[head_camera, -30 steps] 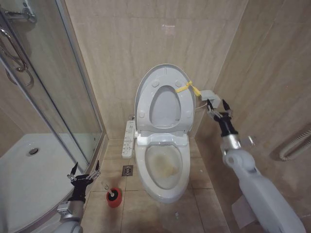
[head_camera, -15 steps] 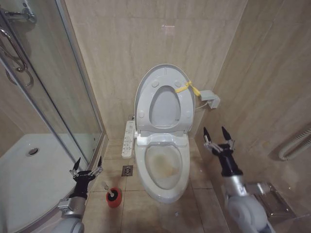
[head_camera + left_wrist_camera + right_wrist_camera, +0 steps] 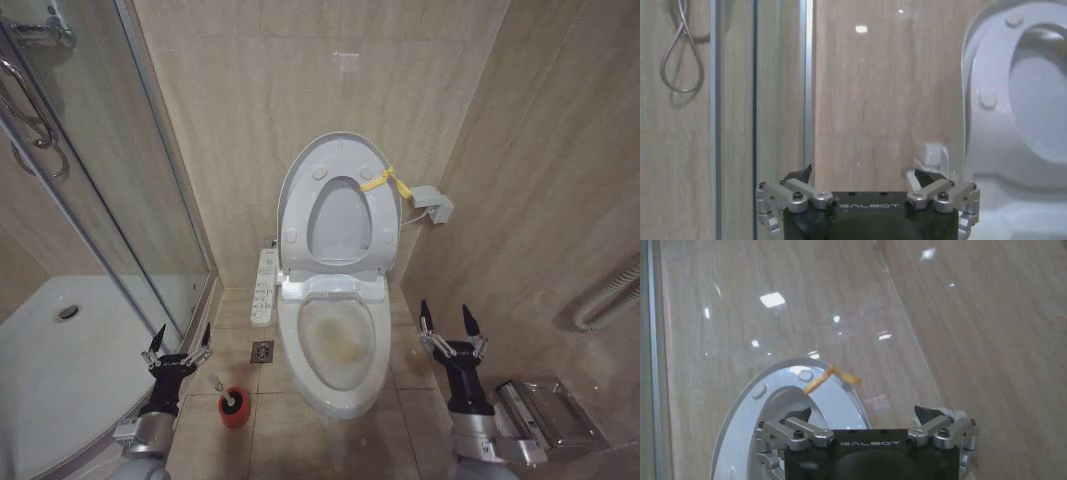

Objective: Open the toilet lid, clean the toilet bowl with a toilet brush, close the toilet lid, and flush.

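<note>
Toilet lid [image 3: 296, 190]: glossy white plastic oval, up and leaning back on the tiled wall, ring seat raised w/ it; yellow tag [image 3: 388, 180] tied at its top right edge. Step 1 (opening) reads as done.

Toilet bowl [image 3: 338, 345]: white elongated ceramic, smooth, open to view, yellowish stain inside. Not yet scrubbed, by the look of it. Long button panel [image 3: 264, 285] at its left side.

Toilet brush [image 3: 222, 389]: thin white handle, tilted, dark head sunk in a small round red holder [image 3: 235, 410] on the floor tiles, just left of the bowl's front. Untouched.

Left gripper [image 3: 178, 346]: fingers spread, holding nothing, low over the floor near the brush, beside the shower glass [image 3: 110, 200].

Right gripper [image 3: 447, 325]: fingers spread, holding nothing, low at the bowl's right, near the side wall.

Step in hand: fetching the brush. Next move (judgement) calls for the left gripper to drop toward the slim handle and pinch it squarely; thin, slanted, likely to slip or tip the light holder.

Surrounds: beige glazed wall tiles, small grey box [image 3: 433, 203] on the wall right of the lid.
</note>
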Controlling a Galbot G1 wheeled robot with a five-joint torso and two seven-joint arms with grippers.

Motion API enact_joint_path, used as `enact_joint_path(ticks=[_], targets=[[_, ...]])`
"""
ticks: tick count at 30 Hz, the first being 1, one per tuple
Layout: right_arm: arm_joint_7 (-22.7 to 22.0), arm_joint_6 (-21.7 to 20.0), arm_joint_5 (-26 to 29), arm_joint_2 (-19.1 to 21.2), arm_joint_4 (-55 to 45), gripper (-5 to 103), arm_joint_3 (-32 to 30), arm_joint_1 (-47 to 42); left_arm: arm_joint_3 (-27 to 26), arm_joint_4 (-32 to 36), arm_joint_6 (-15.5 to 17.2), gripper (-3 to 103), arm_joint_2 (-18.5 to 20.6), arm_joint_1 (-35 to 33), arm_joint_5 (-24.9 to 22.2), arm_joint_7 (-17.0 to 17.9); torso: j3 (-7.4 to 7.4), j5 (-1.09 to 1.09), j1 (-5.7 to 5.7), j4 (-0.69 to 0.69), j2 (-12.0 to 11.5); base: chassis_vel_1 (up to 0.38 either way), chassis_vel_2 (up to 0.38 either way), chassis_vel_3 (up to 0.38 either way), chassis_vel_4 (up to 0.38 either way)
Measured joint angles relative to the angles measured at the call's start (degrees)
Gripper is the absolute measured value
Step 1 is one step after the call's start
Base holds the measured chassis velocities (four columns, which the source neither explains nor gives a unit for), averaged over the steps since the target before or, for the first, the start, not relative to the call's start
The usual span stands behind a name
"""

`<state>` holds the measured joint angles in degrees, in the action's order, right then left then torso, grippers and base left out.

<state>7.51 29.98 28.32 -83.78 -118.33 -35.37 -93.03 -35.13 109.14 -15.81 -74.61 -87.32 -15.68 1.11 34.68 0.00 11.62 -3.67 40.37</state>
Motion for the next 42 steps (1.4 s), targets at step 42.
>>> enact_joint_path(ticks=[42], targets=[[2.8, 4.4, -3.0, -1.3, 11.9, 100, 1.1, 2.5, 4.7, -41.6, -15.1, 100, -0.4, 12.4, 8.2, -7.8, 0.01, 0.01, 0.01, 0.0, 0.0, 0.0, 0.0, 0.0, 0.0]])
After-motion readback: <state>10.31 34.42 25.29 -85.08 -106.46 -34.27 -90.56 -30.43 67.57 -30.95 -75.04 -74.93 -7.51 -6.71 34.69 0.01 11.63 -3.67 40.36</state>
